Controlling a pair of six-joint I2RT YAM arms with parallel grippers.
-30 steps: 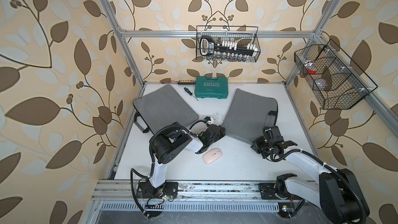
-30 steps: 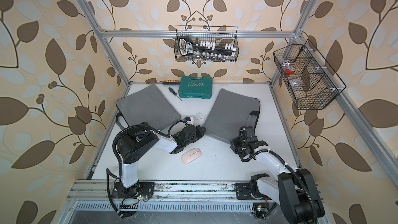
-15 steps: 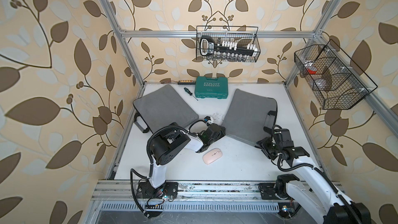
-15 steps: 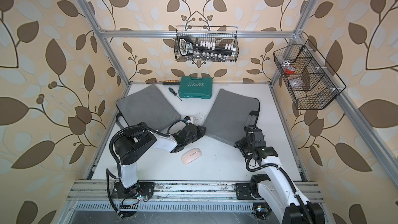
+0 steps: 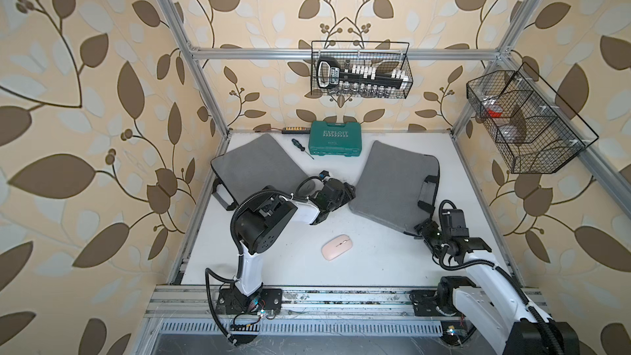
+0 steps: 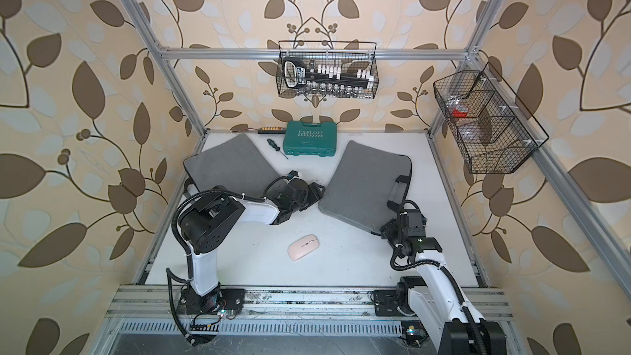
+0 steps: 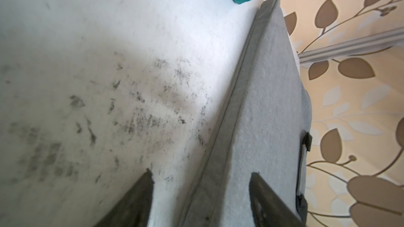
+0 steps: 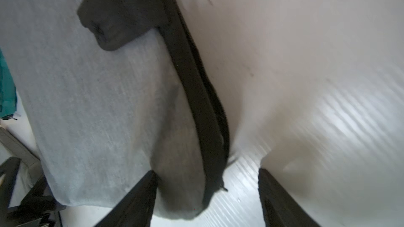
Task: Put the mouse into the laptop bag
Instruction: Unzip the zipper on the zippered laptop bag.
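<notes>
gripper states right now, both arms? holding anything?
Left gripper: open, straddling the laptop bag edge, holding nothing.
Right gripper: open around the same bag's corner, holding nothing.

The scuffed white worktop [image 5: 375, 268] carries a pink mouse [image 5: 336, 247], on the arm-base side of the left claw [image 5: 349, 194] and right claw [image 5: 419, 230]. One grey laptop bag [image 5: 392, 189] lies between them. A second bag [image 5: 256, 169] lies beside the left claw, with a green case [image 5: 334, 139] and a screwdriver [image 5: 302, 147] beyond it.

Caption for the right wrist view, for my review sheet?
Right gripper, jaws open, at the zippered corner of the grey laptop bag on the white table.
</notes>
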